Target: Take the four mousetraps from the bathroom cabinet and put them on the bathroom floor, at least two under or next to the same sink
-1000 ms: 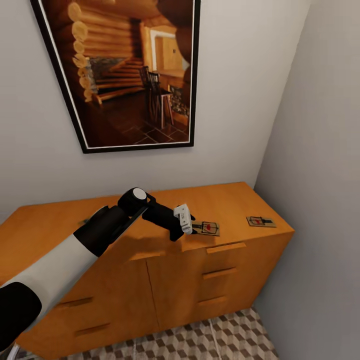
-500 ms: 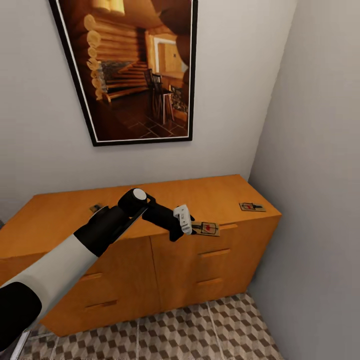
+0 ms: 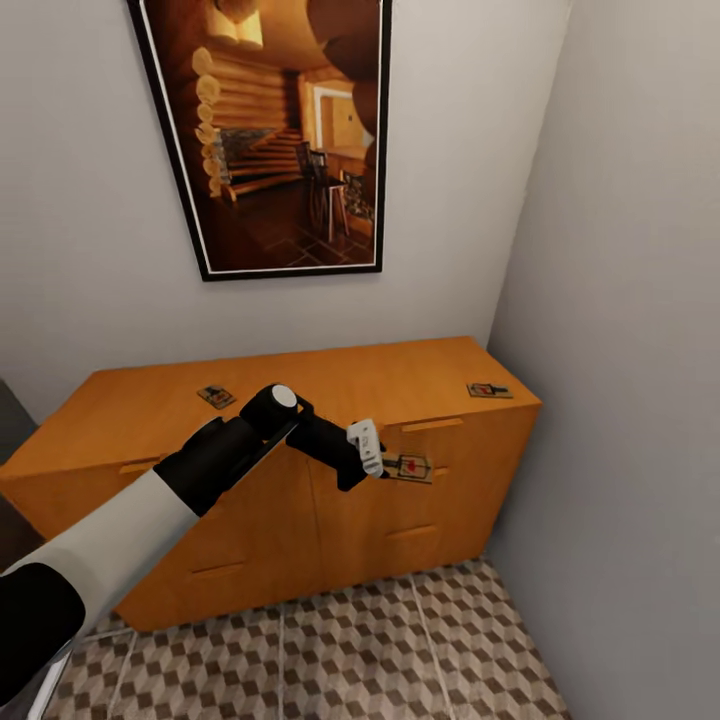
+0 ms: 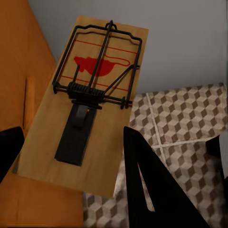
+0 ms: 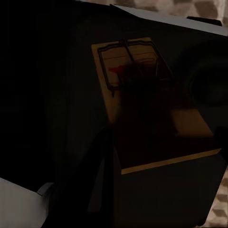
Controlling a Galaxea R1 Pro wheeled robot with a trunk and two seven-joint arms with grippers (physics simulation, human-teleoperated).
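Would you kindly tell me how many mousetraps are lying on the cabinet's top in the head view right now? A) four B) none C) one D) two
D: two mousetraps lie on the cabinet top, one near its left rear and one at its right end, while a third mousetrap is held out in front of the drawers by the left gripper.

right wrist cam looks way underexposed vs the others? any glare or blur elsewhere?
Right wrist view: very dark, heavy shadow, yet a mousetrap stays legible. Left wrist view: somewhat dim, sharp, no glare; the held mousetrap shows crisp wire detail. Head view: even soft lighting, the cabinet top carries a mild sheen, the left pincer is slightly soft.
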